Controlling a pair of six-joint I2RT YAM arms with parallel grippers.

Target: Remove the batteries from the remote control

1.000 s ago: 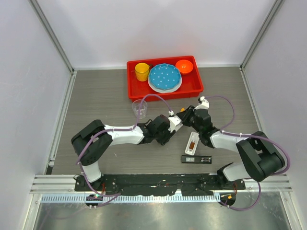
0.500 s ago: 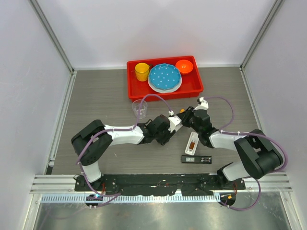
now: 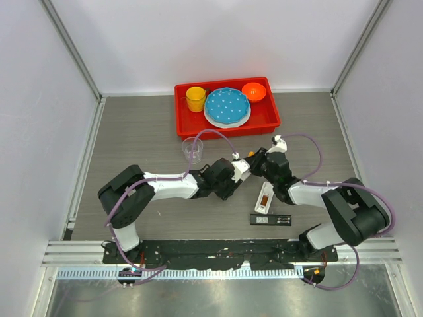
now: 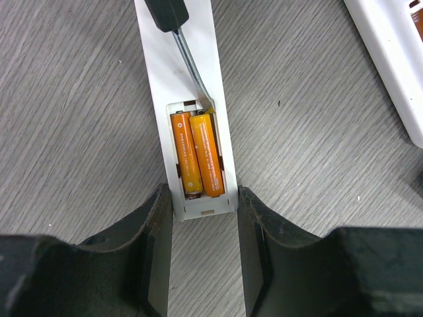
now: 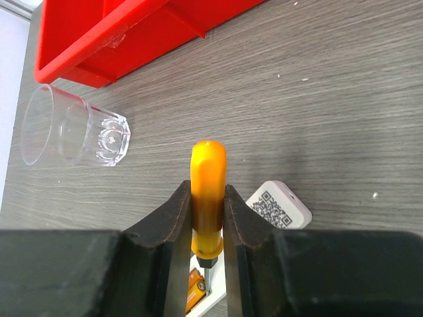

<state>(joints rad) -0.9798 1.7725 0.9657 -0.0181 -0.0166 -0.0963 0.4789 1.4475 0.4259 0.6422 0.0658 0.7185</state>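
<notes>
Two batteries [image 4: 197,153] lie in the remote [image 4: 155,72], which the left jaws clamp; the right jaws, squeezing the screwdriver [image 5: 208,191], stayed about where they were.

The batteries [image 4: 198,155] are laid side by side in the remote [image 4: 162,72]; the screwdriver [image 4: 188,56] is set at their 12 o'clock, a second remote [image 4: 390,72] at 2 o'clock.

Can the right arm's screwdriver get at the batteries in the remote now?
Probably yes. Nothing covers the two batteries, and the screwdriver in the right hand has its tip at their end. The left hand clamps the remote.
</notes>
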